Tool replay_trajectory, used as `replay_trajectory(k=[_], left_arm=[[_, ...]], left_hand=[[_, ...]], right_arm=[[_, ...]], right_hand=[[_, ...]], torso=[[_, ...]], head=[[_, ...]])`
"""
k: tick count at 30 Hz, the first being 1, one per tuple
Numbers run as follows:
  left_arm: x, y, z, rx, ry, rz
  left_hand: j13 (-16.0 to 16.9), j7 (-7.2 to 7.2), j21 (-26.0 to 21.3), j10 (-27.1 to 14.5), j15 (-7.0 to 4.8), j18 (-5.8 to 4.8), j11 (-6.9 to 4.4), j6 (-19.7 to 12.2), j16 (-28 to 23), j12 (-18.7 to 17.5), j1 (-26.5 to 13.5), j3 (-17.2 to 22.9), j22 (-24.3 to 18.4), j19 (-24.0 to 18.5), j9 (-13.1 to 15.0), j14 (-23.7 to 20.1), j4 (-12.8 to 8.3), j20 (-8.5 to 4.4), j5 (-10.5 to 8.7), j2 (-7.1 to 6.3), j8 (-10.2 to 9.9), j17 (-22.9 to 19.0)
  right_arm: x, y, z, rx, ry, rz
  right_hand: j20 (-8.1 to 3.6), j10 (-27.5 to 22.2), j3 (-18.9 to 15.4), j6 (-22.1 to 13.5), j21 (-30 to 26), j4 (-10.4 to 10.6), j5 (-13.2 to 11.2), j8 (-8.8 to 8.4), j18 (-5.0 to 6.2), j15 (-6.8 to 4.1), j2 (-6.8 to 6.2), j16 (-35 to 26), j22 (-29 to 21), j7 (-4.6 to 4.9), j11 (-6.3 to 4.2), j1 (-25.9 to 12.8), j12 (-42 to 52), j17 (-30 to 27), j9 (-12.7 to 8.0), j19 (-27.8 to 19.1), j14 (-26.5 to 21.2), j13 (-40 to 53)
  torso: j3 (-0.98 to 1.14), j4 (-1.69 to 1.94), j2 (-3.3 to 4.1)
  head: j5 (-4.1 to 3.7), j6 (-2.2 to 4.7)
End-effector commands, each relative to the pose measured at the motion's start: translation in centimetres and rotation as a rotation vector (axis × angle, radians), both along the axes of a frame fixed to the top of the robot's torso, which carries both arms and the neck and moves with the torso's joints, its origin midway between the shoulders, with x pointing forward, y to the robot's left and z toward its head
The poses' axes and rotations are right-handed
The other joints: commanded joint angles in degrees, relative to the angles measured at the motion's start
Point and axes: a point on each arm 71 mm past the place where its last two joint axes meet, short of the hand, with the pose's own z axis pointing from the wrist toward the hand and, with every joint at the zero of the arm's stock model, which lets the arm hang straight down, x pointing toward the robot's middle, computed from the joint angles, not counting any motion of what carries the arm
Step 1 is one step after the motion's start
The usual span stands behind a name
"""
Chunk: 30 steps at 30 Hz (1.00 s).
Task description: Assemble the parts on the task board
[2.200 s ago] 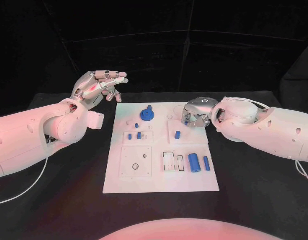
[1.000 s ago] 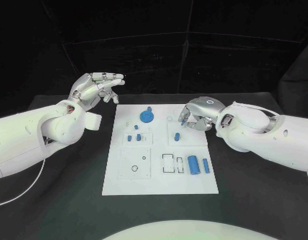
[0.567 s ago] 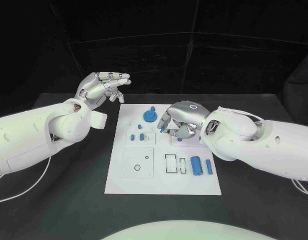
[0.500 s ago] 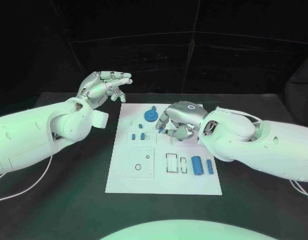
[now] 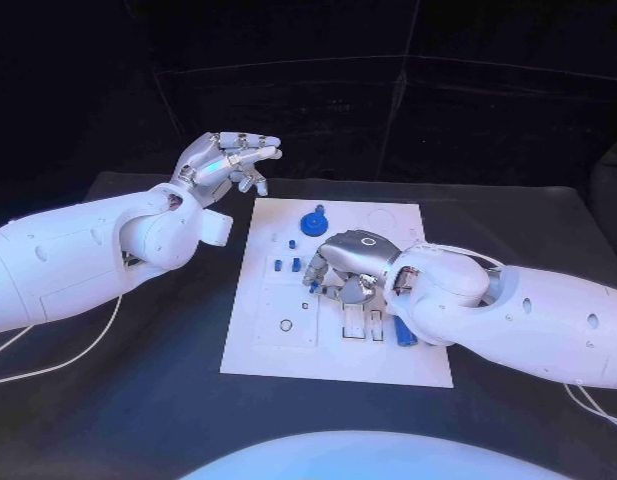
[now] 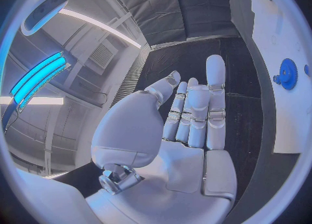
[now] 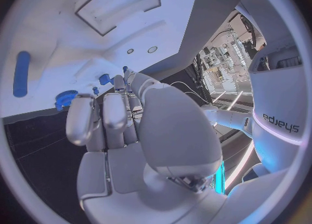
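Note:
The white task board (image 5: 272,352) lies in the middle of the black table. On it stand a blue gear (image 5: 314,221) at the far end and small blue pegs (image 5: 285,265) left of centre. My right hand (image 5: 344,268) hovers over the board's middle with its fingers bent down toward the board, a small blue peg held at their tips. A blue cylinder (image 5: 399,331) peeks out beside the right arm. My left hand (image 5: 233,160) is raised off the board's far left corner, fingers apart and empty. The right wrist view has the board (image 7: 78,42), cylinder (image 7: 21,73) and gear (image 7: 65,99).
Rectangular recesses (image 5: 362,324) and round holes (image 5: 285,325) mark the board's near half. Black table (image 5: 135,400) surrounds the board. The left wrist view catches the board's edge (image 6: 289,120) and the gear (image 6: 288,71).
My right hand has moved from the board's right edge leftward and nearer, and now sits over the board's middle. The left hand stays raised. The camera has shifted a little.

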Motion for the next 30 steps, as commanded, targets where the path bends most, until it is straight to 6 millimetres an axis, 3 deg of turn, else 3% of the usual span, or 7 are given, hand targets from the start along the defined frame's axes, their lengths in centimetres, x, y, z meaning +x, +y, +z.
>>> replay_trajectory(k=[1, 17, 30], left_arm=[[0.0, -0.2, 0.2, -0.011, -0.003, -0.014], [0.0, -0.5, 0.1, -0.012, -0.001, -0.019], [0.0, -0.5, 0.1, -0.012, 0.002, -0.024]], left_hand=[[-0.05, 0.05, -0.22, -0.33, 0.13, 0.77, 0.11, -0.49, -0.22, 0.17, 0.45, -0.04, -0.10, -0.27, -0.08, -0.44, -0.40, 0.06, 0.08, 0.03, 0.22, -0.03], [-0.04, 0.06, -0.26, -0.38, 0.14, 0.77, 0.12, -0.53, -0.28, 0.21, 0.48, -0.06, -0.13, -0.27, -0.07, -0.50, -0.44, 0.07, 0.08, 0.04, 0.24, -0.19], [-0.04, 0.06, -0.26, -0.38, 0.14, 0.77, 0.12, -0.53, -0.28, 0.21, 0.48, -0.06, -0.13, -0.27, -0.07, -0.50, -0.44, 0.07, 0.08, 0.04, 0.24, -0.19]], right_arm=[[0.0, 0.3, -0.5, -0.038, -0.001, 0.016], [-0.2, 1.4, -1.6, -0.045, 0.012, 0.035], [-0.3, 1.6, -2.0, -0.061, 0.014, 0.042]], right_hand=[[0.03, -0.11, 0.28, 0.21, 0.29, -0.08, -0.18, -0.21, -1.15, 0.02, 0.19, 0.35, 0.05, 0.21, 0.30, -0.60, -0.25, -0.05, 0.10, 0.39, 1.98, -0.02], [0.03, -0.13, 0.33, 0.19, 0.30, -0.10, -0.15, -0.22, -1.15, 0.02, 0.22, 0.39, 0.05, 0.20, 0.29, -0.67, -0.27, -0.04, 0.10, 0.38, 1.98, -0.02], [0.04, -0.18, 0.40, 0.16, 0.33, -0.14, -0.09, -0.23, -1.16, 0.02, 0.25, 0.46, 0.10, 0.20, 0.30, -0.77, -0.30, -0.01, 0.09, 0.41, 1.98, -0.03]], torso=[[0.02, 0.07, 0.02], [0.08, -0.06, 0.04], [0.02, 0.03, 0.00]], head=[[0.55, -0.21], [1.73, -0.88], [1.83, -1.32]])
